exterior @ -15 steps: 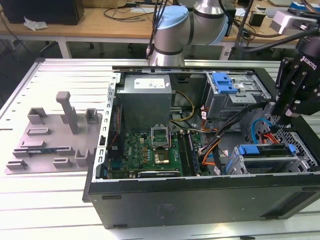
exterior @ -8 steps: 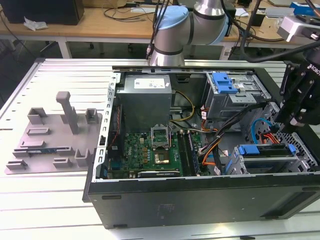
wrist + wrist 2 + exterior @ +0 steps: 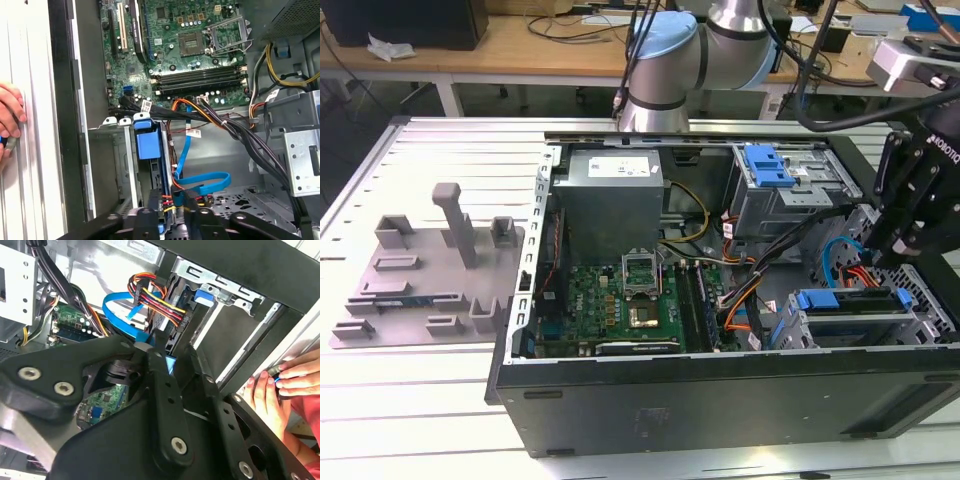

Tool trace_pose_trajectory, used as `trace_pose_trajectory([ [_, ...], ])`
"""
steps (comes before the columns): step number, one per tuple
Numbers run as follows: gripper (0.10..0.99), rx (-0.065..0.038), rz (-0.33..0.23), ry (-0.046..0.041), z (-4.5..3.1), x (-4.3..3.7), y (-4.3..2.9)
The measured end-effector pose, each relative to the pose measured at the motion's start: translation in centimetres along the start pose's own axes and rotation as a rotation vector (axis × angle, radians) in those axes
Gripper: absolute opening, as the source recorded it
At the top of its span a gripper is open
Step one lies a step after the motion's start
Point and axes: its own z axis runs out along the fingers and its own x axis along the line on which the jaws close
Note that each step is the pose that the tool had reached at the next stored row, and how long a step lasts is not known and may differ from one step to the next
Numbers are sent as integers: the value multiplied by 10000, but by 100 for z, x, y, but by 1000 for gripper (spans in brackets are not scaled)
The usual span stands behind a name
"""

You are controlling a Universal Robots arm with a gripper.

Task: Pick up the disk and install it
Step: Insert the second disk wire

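Note:
The disk, framed by its blue carrier bracket, sits in the drive cage at the case's corner on the exterior view's right. In the first wrist view I see the disk edge-on, its blue end tab toward the motherboard. My gripper hangs over the cage's outer end. In both wrist views its black fingers straddle the disk's cabled end, one on each side. In the second wrist view a strip of the blue carrier shows between the fingers, and the gripper is still part open around the disk.
Blue data cable and red-yellow power wires crowd the cage. A blue latch panel tops the upper bay, next to the grey power supply. A person's hand rests on the table outside the case. A grey fixture plate lies at the exterior view's left.

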Motion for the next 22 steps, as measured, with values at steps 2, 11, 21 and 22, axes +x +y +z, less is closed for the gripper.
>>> trace_pose_trajectory([
  [2, 267, -3, -2, -27, 5, -1, 2],
  [11, 267, -28, -19, -214, 54, -5, -1],
  [21, 161, -31, -26, -238, 62, -7, 14],
  [22, 161, -28, -56, -236, 63, -6, 25],
])
